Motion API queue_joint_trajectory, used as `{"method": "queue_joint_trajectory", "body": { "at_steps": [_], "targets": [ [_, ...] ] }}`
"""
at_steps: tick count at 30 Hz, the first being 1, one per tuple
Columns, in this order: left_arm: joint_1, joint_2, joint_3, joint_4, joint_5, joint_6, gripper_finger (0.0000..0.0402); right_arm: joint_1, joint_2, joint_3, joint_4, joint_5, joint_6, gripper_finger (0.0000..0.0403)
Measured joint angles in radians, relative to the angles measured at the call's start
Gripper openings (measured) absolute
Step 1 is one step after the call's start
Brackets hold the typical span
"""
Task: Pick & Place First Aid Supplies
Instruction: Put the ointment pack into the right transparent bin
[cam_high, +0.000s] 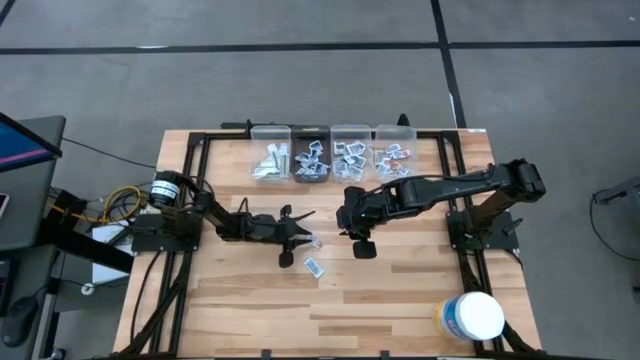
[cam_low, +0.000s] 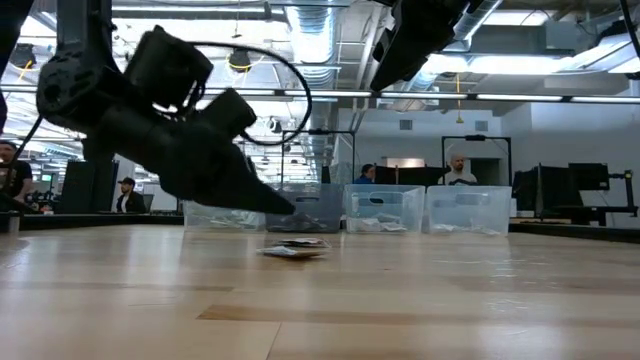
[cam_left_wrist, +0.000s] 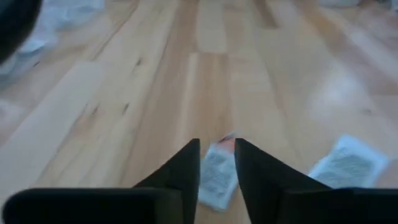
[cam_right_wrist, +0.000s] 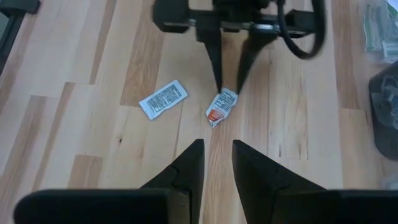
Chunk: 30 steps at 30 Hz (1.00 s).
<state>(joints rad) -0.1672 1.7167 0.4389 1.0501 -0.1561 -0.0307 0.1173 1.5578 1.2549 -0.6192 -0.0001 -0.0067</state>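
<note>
Two small white packets lie flat on the table near its middle. One, with red print (cam_right_wrist: 222, 106) (cam_high: 318, 243), lies between the tips of my left gripper (cam_right_wrist: 228, 86) (cam_left_wrist: 217, 163) (cam_high: 300, 236). That gripper is open, comes in low from the table's left and slants down; in the low view its tips (cam_low: 285, 208) seem just above the wood. The other packet (cam_right_wrist: 163, 98) (cam_left_wrist: 348, 163) (cam_high: 314, 267) lies beside it, nearer the near edge. My right gripper (cam_right_wrist: 217, 163) (cam_high: 358, 240) hangs open and empty above the table, right of the packets.
Three clear bins (cam_high: 271, 155) (cam_high: 311, 155) (cam_high: 350, 152) (cam_high: 392, 152) and one black bin holding more packets stand in a row at the far edge. A large white tub with a blue and yellow label (cam_high: 472, 315) stands at the near right corner. People show in the room behind (cam_low: 458, 170).
</note>
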Motion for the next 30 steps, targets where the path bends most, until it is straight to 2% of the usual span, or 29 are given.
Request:
{"method": "queue_joint_trajectory", "body": {
  "at_steps": [4, 8, 12, 16, 19, 30],
  "targets": [
    [0.033, 0.050, 0.018, 0.000, 0.054, -0.004, 0.0118, -0.001, 0.000, 0.000, 0.000, 0.000, -0.001, 0.0077],
    [0.037, 0.114, 0.048, 0.001, 0.117, -0.007, 0.0115, -0.003, 0.000, 0.000, 0.000, 0.000, -0.003, 0.0077],
    [0.025, 0.161, 0.055, 0.034, 0.123, -0.068, 0.0094, -0.002, 0.000, 0.000, -0.001, 0.000, -0.003, 0.0077],
    [0.011, 0.171, 0.054, 0.026, 0.120, -0.131, 0.0049, 0.001, 0.000, 0.000, -0.001, 0.000, 0.000, 0.0077],
    [0.000, 0.150, 0.052, 0.008, 0.124, -0.136, 0.0010, 0.001, 0.000, 0.000, -0.001, 0.000, 0.000, 0.0077],
    [-0.002, -0.045, 0.048, -0.011, 0.072, -0.124, 0.0004, 0.000, 0.000, 0.000, -0.001, 0.000, 0.000, 0.0077]
  ]
}}
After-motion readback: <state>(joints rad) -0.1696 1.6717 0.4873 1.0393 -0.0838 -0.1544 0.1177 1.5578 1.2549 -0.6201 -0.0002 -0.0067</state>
